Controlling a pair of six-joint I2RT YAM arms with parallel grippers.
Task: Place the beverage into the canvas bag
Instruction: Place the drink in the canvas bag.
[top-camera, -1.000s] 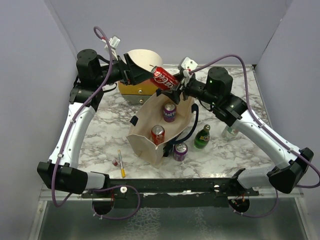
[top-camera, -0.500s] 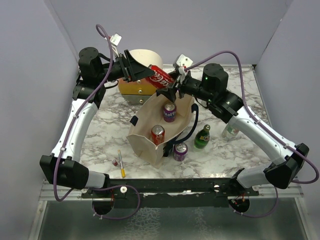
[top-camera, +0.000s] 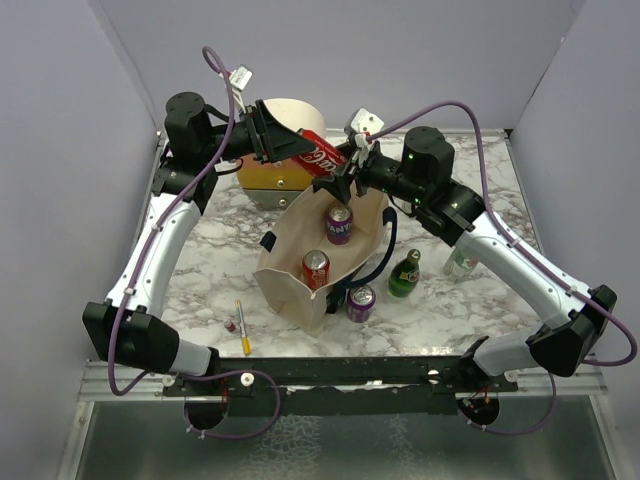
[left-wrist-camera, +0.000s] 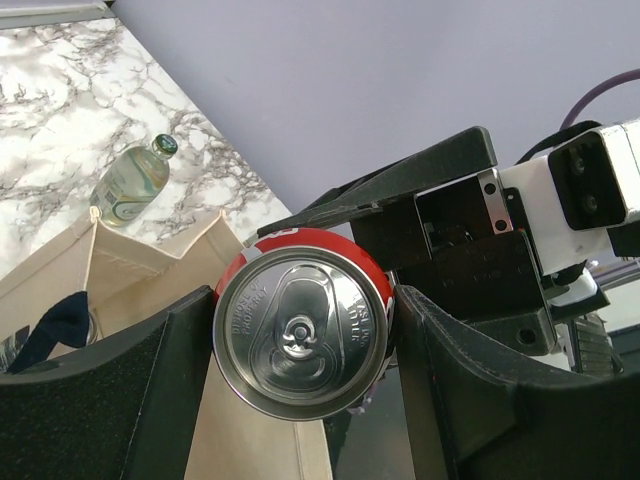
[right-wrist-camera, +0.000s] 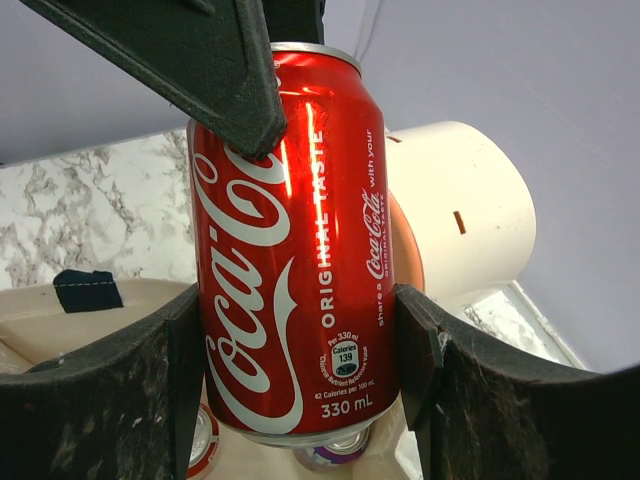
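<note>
Right end effector (right-wrist-camera: 300, 340) grips the can (right-wrist-camera: 290, 230); left end effector (left-wrist-camera: 302, 330) flanks it, hold unclear

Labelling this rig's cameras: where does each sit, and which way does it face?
Top external: above, behind the bases, looking down at the table; both arms show.
Left wrist: on the left arm, facing the cola can's lid; left gripper flanks it.
Right wrist: on the right arm, facing the can's side; right gripper clamps it.
Shared: both wrist views show the can and canvas bag.

Robot lab cell: plain lilac wall panels (top-camera: 60, 150) box in marble-print tabletop (top-camera: 215, 250); left arm (top-camera: 155, 250), right arm (top-camera: 520, 262) bolted to metal rail (top-camera: 350, 372).
</note>
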